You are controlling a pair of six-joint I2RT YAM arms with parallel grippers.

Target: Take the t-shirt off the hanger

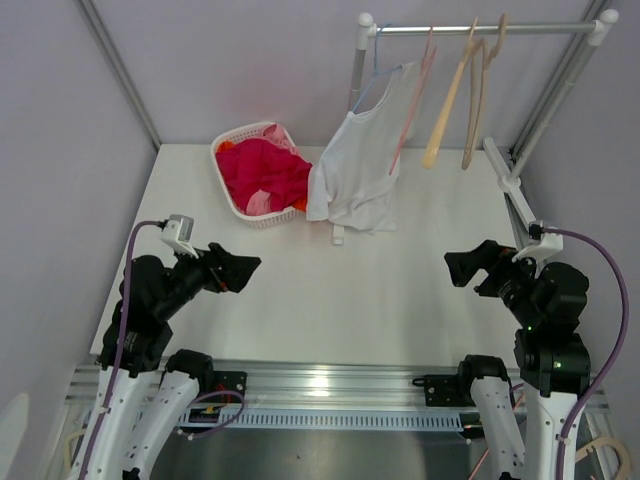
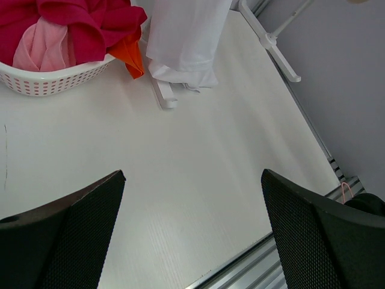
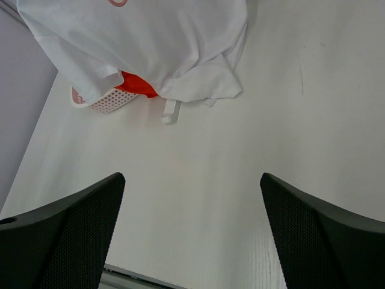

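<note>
A white t-shirt (image 1: 352, 170) hangs on a blue hanger (image 1: 378, 72) from the rack's rail (image 1: 480, 30) at the back, its hem resting on the table. It also shows in the left wrist view (image 2: 183, 39) and in the right wrist view (image 3: 144, 42). My left gripper (image 1: 243, 270) is open and empty, high over the table's front left, far from the shirt. My right gripper (image 1: 462, 268) is open and empty at the front right, also far from it. Both wrist views show wide-open jaws over bare table.
A white basket (image 1: 232, 195) of red and pink clothes stands at the back left, beside the shirt. Three empty hangers, one pink (image 1: 412, 105) and two tan (image 1: 455, 95), hang on the rail. The rack's white foot (image 1: 510, 185) lies along the right edge.
</note>
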